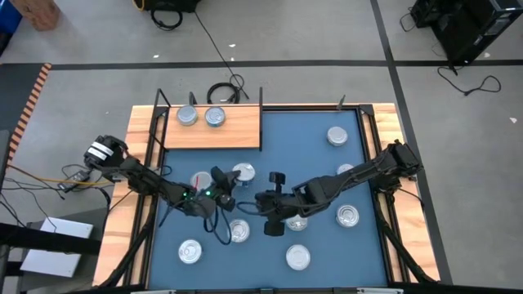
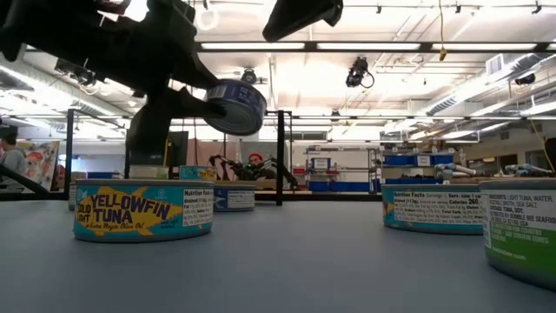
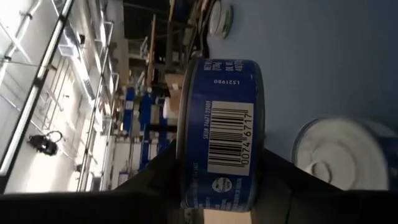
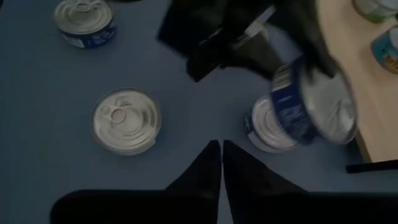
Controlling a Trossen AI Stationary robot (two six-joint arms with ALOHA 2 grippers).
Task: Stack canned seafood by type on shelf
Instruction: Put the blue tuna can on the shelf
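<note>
A blue-labelled tin (image 3: pixel 221 130) of canned seafood hangs above the blue mat (image 1: pixel 302 155) with my left gripper (image 1: pixel 229 186) shut on it; the low view shows the tin (image 2: pixel 236 106) tipped in the air. Just right of it, my right gripper (image 4: pixel 221 163) hovers shut and holds nothing. Below the held tin, another tin (image 4: pixel 264 132) rests on the mat. The shelf (image 1: pixel 212 135), a wooden board at the far left, carries two tins (image 1: pixel 188 116) (image 1: pixel 215 117) standing on their bases. My left gripper pinches the blue tin between its two fingers, one finger (image 3: pixel 155 183) on each flat end, so the label wall (image 3: pixel 219 174) faces back along the fingers. The fingers come about level from the table's left. The tin is lid up, somewhat tilted, and lifted clear of the mat.
Several more tins stand scattered on the mat, at the far right (image 1: pixel 337 135), the right (image 1: pixel 347 216) and along the near side (image 1: pixel 298 258) (image 1: pixel 189 251) (image 1: pixel 239 231). A yellowfin tuna tin (image 2: pixel 143 211) is close to the low camera. Black posts (image 1: pixel 261 106) stand at the shelf's ends.
</note>
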